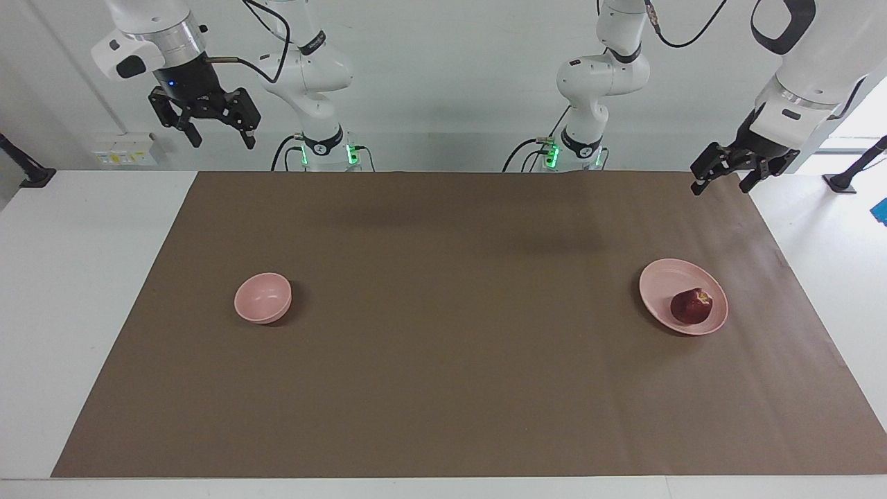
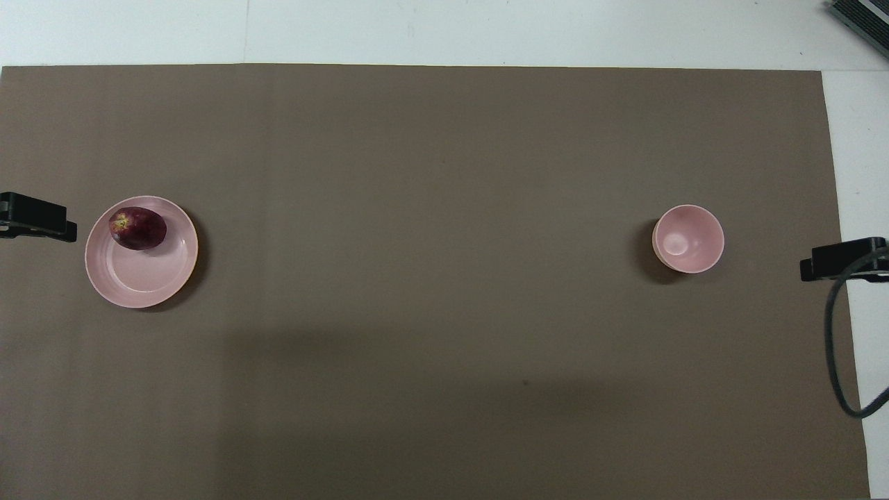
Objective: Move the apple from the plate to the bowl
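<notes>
The dark red apple lies on the pale pink plate, on the part of it farther from the robots, toward the left arm's end of the table. The small deep pink bowl stands empty toward the right arm's end. My left gripper hangs open and empty, raised over the mat's edge beside the plate. My right gripper hangs open and empty, high above the table's end near the bowl.
A brown mat covers most of the white table. A black cable loops up from the right gripper. A dark object sits at the table's corner farthest from the robots.
</notes>
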{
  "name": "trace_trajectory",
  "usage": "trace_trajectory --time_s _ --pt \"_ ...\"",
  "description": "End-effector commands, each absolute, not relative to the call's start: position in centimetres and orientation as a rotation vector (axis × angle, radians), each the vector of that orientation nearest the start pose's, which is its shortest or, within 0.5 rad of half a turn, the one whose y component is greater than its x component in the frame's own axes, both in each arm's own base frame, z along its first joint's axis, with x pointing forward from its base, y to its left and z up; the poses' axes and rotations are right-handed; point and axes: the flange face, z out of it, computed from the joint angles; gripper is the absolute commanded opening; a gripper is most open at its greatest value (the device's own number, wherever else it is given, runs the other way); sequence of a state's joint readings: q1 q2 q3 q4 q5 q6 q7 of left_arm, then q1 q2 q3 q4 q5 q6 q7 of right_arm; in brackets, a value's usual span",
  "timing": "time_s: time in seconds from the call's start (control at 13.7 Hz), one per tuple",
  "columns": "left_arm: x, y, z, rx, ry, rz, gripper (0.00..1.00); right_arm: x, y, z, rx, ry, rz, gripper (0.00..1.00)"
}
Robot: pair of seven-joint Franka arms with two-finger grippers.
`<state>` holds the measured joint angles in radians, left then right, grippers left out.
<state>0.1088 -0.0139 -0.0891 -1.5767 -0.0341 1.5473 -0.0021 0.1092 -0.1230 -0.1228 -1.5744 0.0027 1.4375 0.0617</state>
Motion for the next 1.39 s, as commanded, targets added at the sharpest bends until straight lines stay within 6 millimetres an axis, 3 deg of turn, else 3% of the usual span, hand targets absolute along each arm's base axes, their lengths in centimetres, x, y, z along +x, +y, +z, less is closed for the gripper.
trace_trajectory --time_s 0.0,0.58,0.73,0.95,1.31 --pt "53.9 0.5 63.0 -3.178 -0.023 0.036 1.0 50.3 -1.4 67.8 -3.124 0.082 0.021 1.0" --pt "54.1 0.4 63.2 -3.179 -0.02 0.026 1.0 50.3 -1.4 67.8 -3.124 0.082 0.021 1.0" --pt "54.0 1.1 63.4 -3.179 -0.032 0.021 1.0 50.3 -1.4 67.8 -3.124 0.082 0.021 1.0" --pt "54.0 0.2 63.9 -3.181 -0.023 -0.005 1.0 50.3 -1.4 67.8 -3.124 0.082 0.021 1.0" --pt "54.1 0.1 63.2 -3.203 -0.006 0.018 1.0 50.3 -1.5 67.8 -3.124 0.084 0.021 1.0"
